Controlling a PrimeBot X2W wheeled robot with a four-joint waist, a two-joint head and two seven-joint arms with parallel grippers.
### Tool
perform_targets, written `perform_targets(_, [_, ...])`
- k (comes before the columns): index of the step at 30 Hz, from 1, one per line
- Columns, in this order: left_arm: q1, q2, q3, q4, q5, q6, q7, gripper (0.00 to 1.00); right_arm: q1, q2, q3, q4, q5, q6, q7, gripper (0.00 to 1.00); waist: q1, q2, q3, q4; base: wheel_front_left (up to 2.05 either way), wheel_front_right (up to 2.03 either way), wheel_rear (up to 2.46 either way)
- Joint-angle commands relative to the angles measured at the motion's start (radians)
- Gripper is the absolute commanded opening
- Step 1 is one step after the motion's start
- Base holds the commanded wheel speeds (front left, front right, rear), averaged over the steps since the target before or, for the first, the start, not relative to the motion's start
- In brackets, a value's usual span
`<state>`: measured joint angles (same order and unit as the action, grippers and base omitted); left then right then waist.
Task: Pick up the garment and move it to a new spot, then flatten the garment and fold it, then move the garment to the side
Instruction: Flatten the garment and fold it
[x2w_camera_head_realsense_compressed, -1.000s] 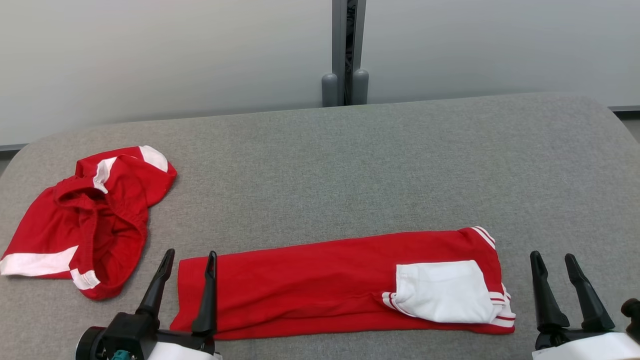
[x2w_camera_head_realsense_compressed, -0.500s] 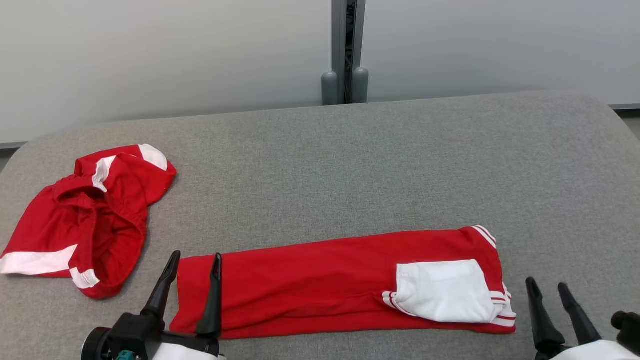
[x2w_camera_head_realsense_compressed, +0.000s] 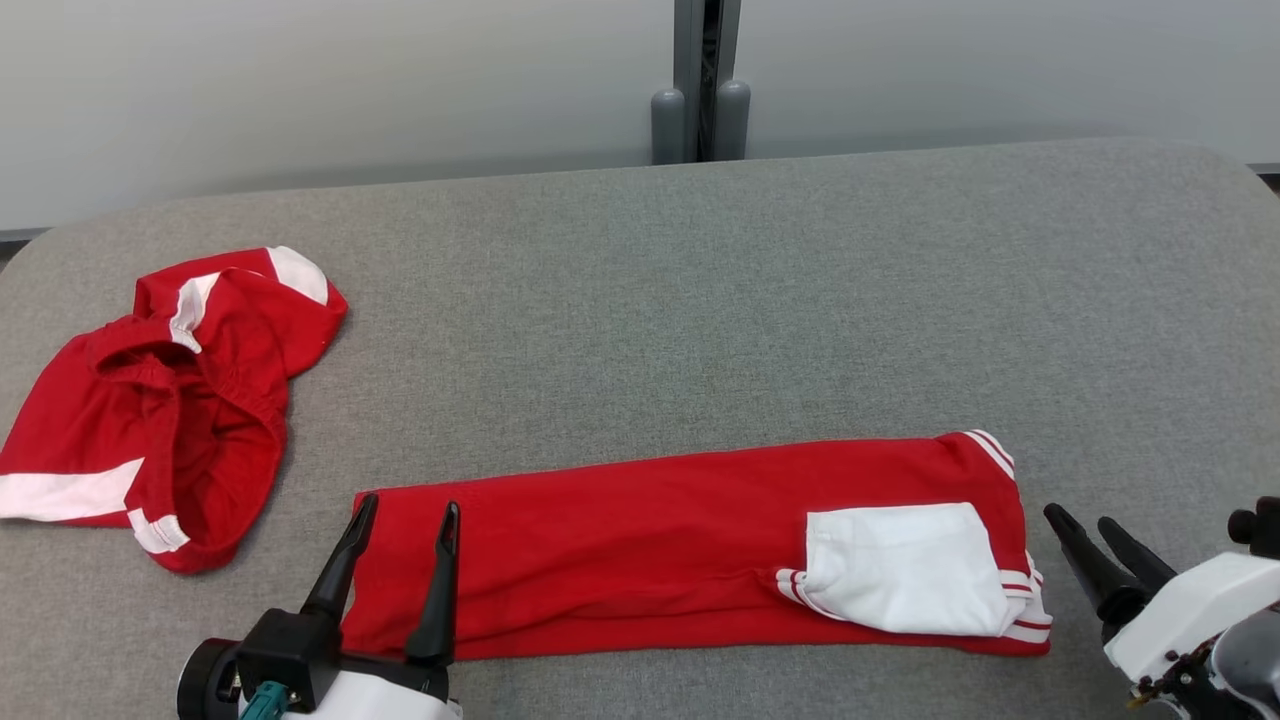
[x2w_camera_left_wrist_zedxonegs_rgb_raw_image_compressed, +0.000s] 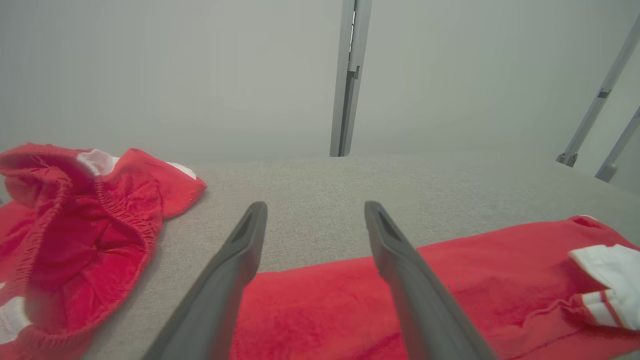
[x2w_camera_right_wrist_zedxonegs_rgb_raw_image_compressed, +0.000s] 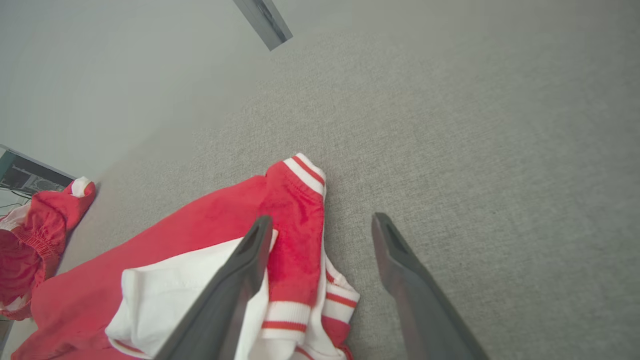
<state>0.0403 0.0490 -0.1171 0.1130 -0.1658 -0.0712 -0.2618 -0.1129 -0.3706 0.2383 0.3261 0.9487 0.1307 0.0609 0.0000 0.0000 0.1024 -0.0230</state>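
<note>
– Along the near edge of the grey fabric-covered tabletop (x2w_camera_head_realsense_compressed: 700, 300), what lies before the robot?

– A red jersey garment with white striped-cuff sleeves (x2w_camera_head_realsense_compressed: 650, 560), already folded into a long narrow band. Its long axis runs left to right across the robot's front, with the right end slightly farther away. One white sleeve (x2w_camera_head_realsense_compressed: 900, 570) lies folded on top near the right end.

– Where are the arms?

– One is at each short end. The left end effector (x2w_camera_head_realsense_compressed: 410, 503) hovers at the left end, its two dark fingers spread wide and holding nothing. Its wrist view shows one finger above bare grey and the other above red cloth. The right end effector (x2w_camera_head_realsense_compressed: 1078, 516), also spread wide and empty, sits just beside the right end. It angles toward the cuffs and is clear of the cloth in the head view.

– Which arm suits the next fold?

– Probably either. Each is nearest its own end, so a fold would carry one end along the band toward the other. A crumpled red and white garment (x2w_camera_head_realsense_compressed: 150, 400) lies well apart at the far left.
</note>
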Motion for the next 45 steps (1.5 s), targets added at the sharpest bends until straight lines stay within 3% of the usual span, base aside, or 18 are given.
perform_targets(1, [-0.019,0.004,0.002,0.014,0.009,-0.005,-0.004,1.0,-0.028,-0.035,0.02,0.007,0.049,0.001,0.044,1.0,0.0,0.0,0.013,0.005,0.0,0.0,0.0])
perform_targets(2, [-0.032,0.004,0.004,0.02,0.01,-0.006,-0.004,1.0,-0.051,-0.073,0.053,0.014,0.088,0.001,0.089,1.0,0.0,0.0,0.024,0.009,0.0,0.0,0.0])
perform_targets(6, [-0.046,0.004,0.005,0.026,0.018,-0.014,-0.003,1.0,-0.091,-0.126,0.128,0.022,0.139,0.001,0.149,1.0,0.0,0.0,0.043,0.021,0.0,0.0,0.0])
perform_targets(16, [-0.066,0.004,0.002,0.019,0.026,-0.019,-0.004,1.0,-0.176,-0.162,0.239,0.084,0.206,0.001,0.121,1.0,0.0,0.0,0.075,0.039,0.0,0.0,0.0])
perform_targets(31, [-0.091,0.004,-0.01,0.016,0.036,-0.021,-0.004,1.0,-0.253,-0.171,0.403,0.162,0.284,0.001,0.145,1.0,0.0,0.0,0.114,0.052,0.0,0.0,0.0])
perform_targets(45, [-0.109,0.004,-0.019,0.012,0.029,-0.014,-0.004,1.0,-0.277,-0.167,0.547,0.097,0.402,0.002,0.169,1.0,0.0,0.0,0.129,0.061,0.0,0.0,0.0])
